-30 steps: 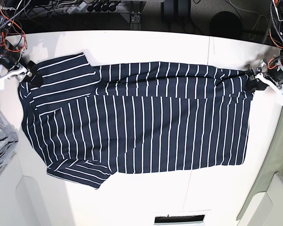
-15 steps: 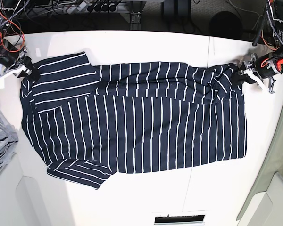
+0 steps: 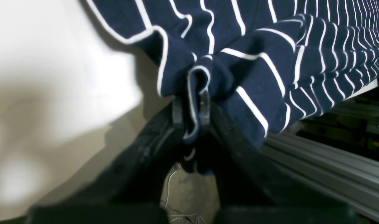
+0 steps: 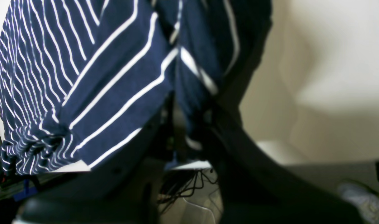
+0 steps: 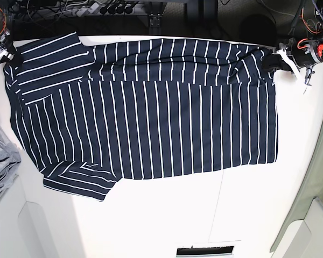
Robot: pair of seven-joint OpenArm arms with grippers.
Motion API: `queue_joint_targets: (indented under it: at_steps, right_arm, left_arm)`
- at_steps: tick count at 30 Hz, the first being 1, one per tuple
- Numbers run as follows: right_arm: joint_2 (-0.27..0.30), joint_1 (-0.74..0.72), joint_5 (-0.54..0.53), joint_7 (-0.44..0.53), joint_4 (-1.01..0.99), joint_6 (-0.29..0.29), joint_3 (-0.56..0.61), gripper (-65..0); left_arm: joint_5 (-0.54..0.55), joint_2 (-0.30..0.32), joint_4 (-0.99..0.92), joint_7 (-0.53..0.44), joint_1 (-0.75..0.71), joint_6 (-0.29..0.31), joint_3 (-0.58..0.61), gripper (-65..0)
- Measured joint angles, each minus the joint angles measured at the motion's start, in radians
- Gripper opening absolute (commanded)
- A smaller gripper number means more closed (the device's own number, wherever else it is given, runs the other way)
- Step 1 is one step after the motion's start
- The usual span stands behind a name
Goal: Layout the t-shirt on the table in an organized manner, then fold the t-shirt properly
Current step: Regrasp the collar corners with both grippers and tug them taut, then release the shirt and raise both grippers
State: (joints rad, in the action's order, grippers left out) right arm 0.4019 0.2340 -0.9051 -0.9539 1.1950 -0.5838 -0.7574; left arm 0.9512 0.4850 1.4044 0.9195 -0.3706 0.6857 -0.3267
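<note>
Clenched on the t-shirt (image 5: 151, 129) with both jaws; likely light, limp, easily creased; best gripped at either end of the t-shirt's bunched edge.

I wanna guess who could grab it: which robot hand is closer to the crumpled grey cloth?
The right one. The right gripper is just above the grey cloth; the left gripper is far across the shirt.

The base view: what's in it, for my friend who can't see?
Two black-and-white robot end effectors pinch a dark navy, white-striped fabric t-shirt near opposite ends, spread across a matte white tabletop.
</note>
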Motion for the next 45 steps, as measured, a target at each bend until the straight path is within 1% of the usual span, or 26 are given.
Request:
queue_joint_targets:
  at_steps: [2,3,4,5,6,7,8,11,14,16,21,22,24,26,28,31,35,37,39,42,45]
  right_arm:
    - [0.0,0.002,0.001,-0.002,0.0,0.0,-0.003,-65.0]
    - [0.001,0.001,0.001,-0.001,0.0,0.0,-0.003,-63.3]
    - [0.002,-0.002,0.0,-0.002,0.0,0.0,-0.003,-54.1]
    - [0.002,-0.005,0.002,-0.002,0.0,0.0,-0.003,-45.1]
    - [0.002,-0.008,0.0,-0.001,0.001,0.0,-0.003,-38.5]
    - [0.002,-0.01,0.001,-0.002,0.007,0.0,-0.003,-34.1]
    - [0.002,-0.01,0.004,-0.002,0.019,0.0,-0.003,-32.8]
    - [0.0,-0.01,0.027,0.002,0.09,0.001,-0.019,-32.9]
    - [0.005,-0.01,0.069,0.057,0.189,0.004,-0.051,-32.9]
    - [0.015,-0.024,0.117,0.086,0.246,0.014,-0.059,-32.9]
    - [0.038,-0.165,0.185,0.129,0.267,0.039,-0.041,-32.9]
    - [0.042,-0.2,0.213,0.14,0.263,0.049,-0.025,-32.9]
    - [0.045,-0.267,0.279,0.164,0.251,0.094,0.024,-32.9]
    - [0.047,-0.336,0.362,0.183,0.213,0.135,0.095,-32.9]
    - [0.048,-0.416,0.446,0.207,0.14,0.176,0.183,-32.9]
    - [0.045,-0.549,0.542,0.269,-0.03,0.191,0.316,-32.9]
    - [0.048,-0.674,0.624,0.391,-0.297,0.197,0.447,-32.9]
    - [0.057,-0.706,0.632,0.423,-0.415,0.213,0.484,-32.9]
    - [0.066,-0.724,0.657,0.435,-0.492,0.222,0.493,-32.9]
    - [0.084,-0.724,0.666,0.441,-0.511,0.223,0.493,-32.9]
    - [0.105,-0.716,0.659,0.453,-0.509,0.222,0.493,-32.9]
  left_arm:
    - [0.0,0.0,0.001,-0.003,0.003,0.0,0.0,-65.0]
    - [0.002,0.0,0.001,-0.005,0.003,0.0,0.0,-65.0]
    - [0.002,0.0,0.002,-0.008,0.003,0.0,0.0,-60.0]
    - [0.004,0.0,0.002,-0.007,0.003,0.0,0.0,-53.4]
    - [0.007,0.0,0.002,-0.007,0.003,0.0,0.0,-47.3]
    - [0.024,0.002,0.002,-0.007,0.003,0.0,0.0,-42.2]
    - [0.05,0.008,0.002,-0.006,0.002,0.0,0.0,-39.1]
    - [0.087,0.034,0.022,-0.006,0.003,0.0,0.0,-38.3]
    - [0.087,0.048,0.06,0.002,0.003,0.0,0.0,-38.3]
    - [0.087,0.05,0.09,0.008,0.002,0.0,0.0,-38.3]
    - [0.09,0.05,0.133,0.008,0.003,0.0,0.0,-38.3]
    - [0.086,0.05,0.133,0.008,0.003,0.0,0.0,-38.2]
    - [0.088,0.05,0.133,0.008,0.003,0.0,0.0,-36.7]
    - [0.081,0.05,0.133,0.005,0.003,0.0,0.0,-32.9]
    - [0.047,0.05,0.133,-0.028,0.003,0.0,0.0,-30.8]
    - [-0.002,0.05,0.133,-0.058,0.003,0.0,0.0,-30.6]
    - [-0.102,0.051,0.133,-0.127,0.003,0.0,0.0,-30.6]
    - [-0.13,0.058,0.132,-0.134,0.013,0.0,0.0,-30.6]
    - [-0.147,0.065,0.121,-0.134,0.045,0.0,0.0,-30.6]
    - [-0.157,0.079,0.094,-0.138,0.118,0.0,0.0,-30.6]
    - [-0.156,0.085,0.01,-0.142,0.204,0.003,-0.002,-30.6]
